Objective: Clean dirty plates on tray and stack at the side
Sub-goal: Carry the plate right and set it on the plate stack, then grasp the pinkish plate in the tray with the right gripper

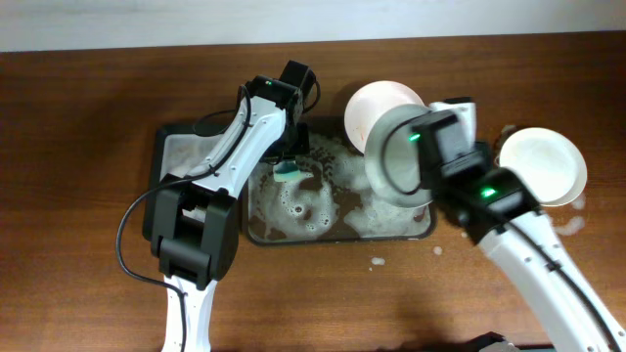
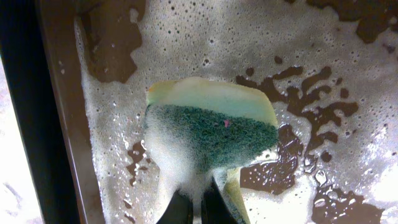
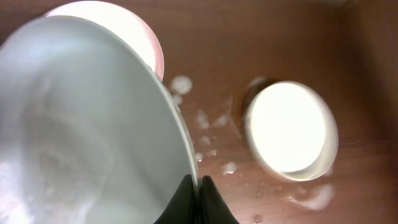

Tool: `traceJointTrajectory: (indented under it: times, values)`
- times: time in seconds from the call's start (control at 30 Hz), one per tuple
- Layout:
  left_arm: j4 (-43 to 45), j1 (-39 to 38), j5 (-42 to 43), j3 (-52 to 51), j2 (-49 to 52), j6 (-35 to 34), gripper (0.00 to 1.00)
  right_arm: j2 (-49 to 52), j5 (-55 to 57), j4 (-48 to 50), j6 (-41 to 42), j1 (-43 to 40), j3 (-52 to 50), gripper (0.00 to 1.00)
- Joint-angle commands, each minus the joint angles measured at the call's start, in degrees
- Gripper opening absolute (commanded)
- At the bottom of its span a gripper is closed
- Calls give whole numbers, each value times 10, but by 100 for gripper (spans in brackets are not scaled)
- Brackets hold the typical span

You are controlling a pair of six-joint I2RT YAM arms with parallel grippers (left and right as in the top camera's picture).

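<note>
The right gripper [image 3: 199, 193] is clamped on the rim of a greyish plate [image 3: 81, 143], held tilted above the right end of the tray [image 1: 161, 147]; a thin wet film shows inside it; the left gripper [image 2: 196, 208] is closed on a green-faced sponge [image 2: 211, 130] just above the suds [image 2: 205, 37] in the tray. A second plate [image 1: 377, 103] lies at the tray's far right corner, whether on the rim or beside it I cannot tell; a third plate [image 1: 541, 166] sits alone on the table [image 1: 78, 117] to the right, looking empty. Nothing is stacked yet, so the task seems roughly midway; the tray holds foam and water.
</note>
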Motion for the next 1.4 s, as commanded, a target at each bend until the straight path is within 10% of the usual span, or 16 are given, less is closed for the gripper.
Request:
traceJointTrajectory:
  times: [0.0,0.27,0.5,0.77,0.9,1.17,1.37]
  values:
    - [-1,3,4,10,-21,12,1,-12,-283,3,11,-145,1,4]
    - [1,3,4,10,-21,12,1,44,-392,79,100,-500,-3,4]
    - [1,3,4,10,-21,12,0,233,-393,164,102,-618,-3,4]
    - [3,3,4,10,-21,12,0,322,-380,253,96,-609,-3,7]
    - [4,3,4,10,-21,12,1,322,-393,254,96,-609,-3,41]
    - [5,3,4,10,-21,12,0,283,-487,190,62,-571,-1,40]
    - [4,3,4,10,-21,12,1,265,-493,171,50,-386,11,40]
